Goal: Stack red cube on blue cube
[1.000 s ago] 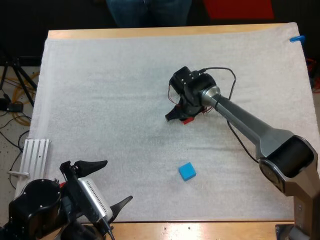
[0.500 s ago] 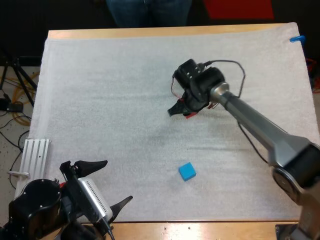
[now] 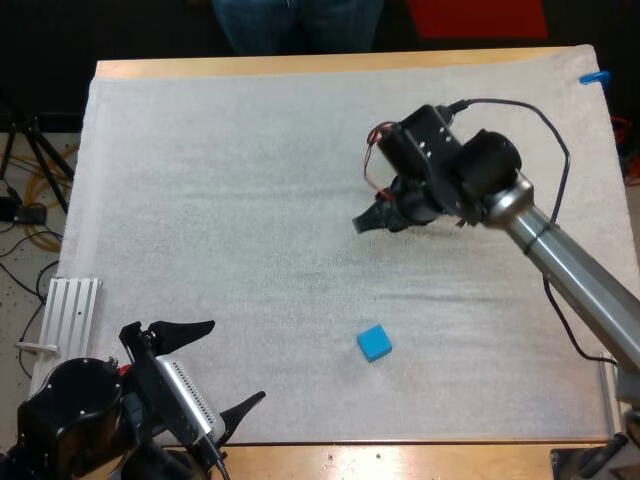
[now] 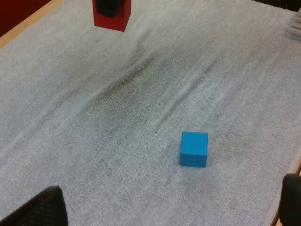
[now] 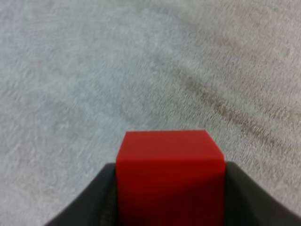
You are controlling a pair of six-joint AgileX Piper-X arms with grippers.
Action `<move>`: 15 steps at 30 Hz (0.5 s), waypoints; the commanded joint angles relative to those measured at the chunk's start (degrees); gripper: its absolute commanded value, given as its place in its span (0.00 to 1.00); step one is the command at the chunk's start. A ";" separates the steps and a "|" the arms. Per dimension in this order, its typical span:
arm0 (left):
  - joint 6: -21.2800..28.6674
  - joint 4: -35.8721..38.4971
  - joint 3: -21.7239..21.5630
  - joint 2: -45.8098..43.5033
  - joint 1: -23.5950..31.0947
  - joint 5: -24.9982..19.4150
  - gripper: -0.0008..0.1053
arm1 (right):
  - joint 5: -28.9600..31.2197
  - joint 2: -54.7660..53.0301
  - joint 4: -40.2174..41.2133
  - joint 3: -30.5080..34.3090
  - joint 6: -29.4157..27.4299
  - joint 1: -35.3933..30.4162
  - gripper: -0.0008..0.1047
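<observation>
Right end effector (image 3: pixel 386 217) is clamped on the red cube (image 5: pixel 169 174), black fingers pressing on both its sides; the cube is held up over the white mat (image 3: pixel 200 200), right of centre; blue cube (image 3: pixel 374 342) sits on the mat nearer the front edge, well apart from the red one; left end effector (image 3: pixel 232 362) hangs at the near left corner of the surface (image 3: pixel 400 456), fingers spread wide, gripping nothing.

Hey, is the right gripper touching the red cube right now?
Touching. In the right wrist view the right gripper has its fingers pressed against both sides of the red cube.
</observation>
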 commanded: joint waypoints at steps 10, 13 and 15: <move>0.42 -0.11 -0.28 0.25 -0.37 -0.40 0.83 | 4.45 -6.97 1.41 9.45 6.15 9.47 0.21; 0.42 -0.11 -0.28 0.25 -0.37 -0.40 0.83 | 4.66 -8.18 1.41 12.63 7.49 12.66 0.21; 0.42 -0.11 -0.28 0.25 -0.37 -0.40 0.83 | 4.73 -8.33 0.62 14.95 8.70 14.48 0.21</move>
